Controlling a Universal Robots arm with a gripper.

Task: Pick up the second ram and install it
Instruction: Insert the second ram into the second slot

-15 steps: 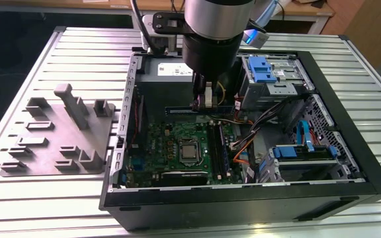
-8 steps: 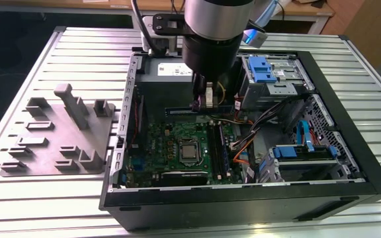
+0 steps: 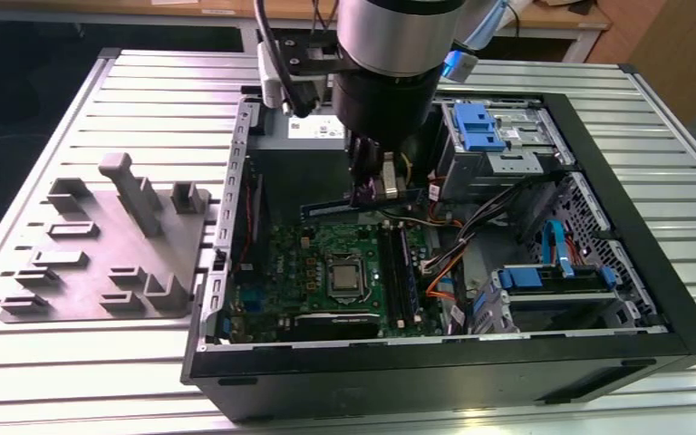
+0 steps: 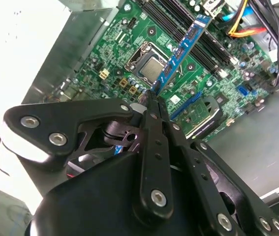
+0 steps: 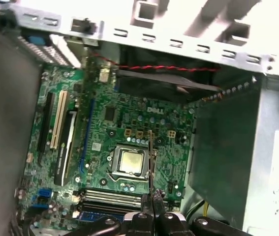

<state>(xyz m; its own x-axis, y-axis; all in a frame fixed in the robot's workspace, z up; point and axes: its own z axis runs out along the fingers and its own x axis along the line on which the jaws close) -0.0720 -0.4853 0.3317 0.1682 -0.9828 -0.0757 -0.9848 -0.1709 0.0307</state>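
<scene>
Exterior view: second ram point(image 3: 325, 208) (in jaws)

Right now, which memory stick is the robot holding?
The second ram, pinched by the gripper above the green board; the other stick sits in its socket.

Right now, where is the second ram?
The ram is clamped in the hand, held over the green board inside the open case; in the second wrist view it runs between the processor and the black slots.
</scene>
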